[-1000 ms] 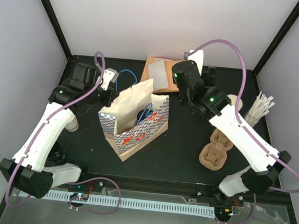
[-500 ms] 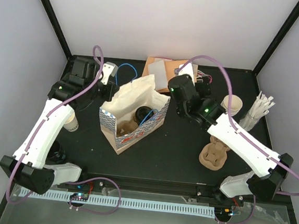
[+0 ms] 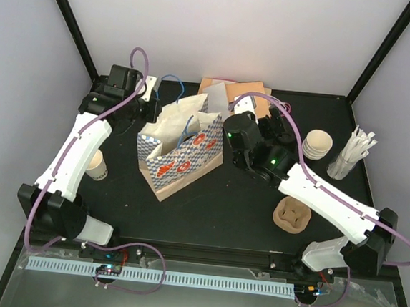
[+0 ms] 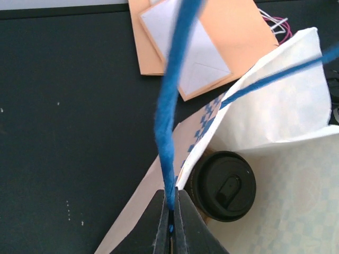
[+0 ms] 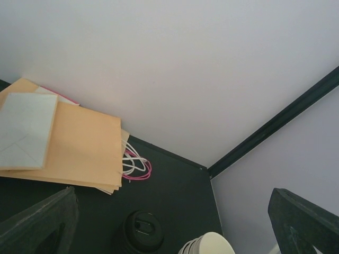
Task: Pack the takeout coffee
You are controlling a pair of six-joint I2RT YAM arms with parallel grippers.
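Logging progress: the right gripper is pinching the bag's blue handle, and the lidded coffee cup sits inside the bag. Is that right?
Not quite: the left gripper pinches the blue handle, as the left wrist view shows. The lidded coffee cup does sit inside the bag.

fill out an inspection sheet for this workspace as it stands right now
surface: black table, a few pale specks
job's things: takeout coffee, black lid on, standing inside the checked paper bag
clutter: flat orange bags, second black lid, cup stack, pulp carrier, holder of white sticks, single cup
grippers: left gripper shut on the bag's blue handle; right gripper open, empty
cables: purple cables looping off both arms
surroundings: pale walls, black corner posts
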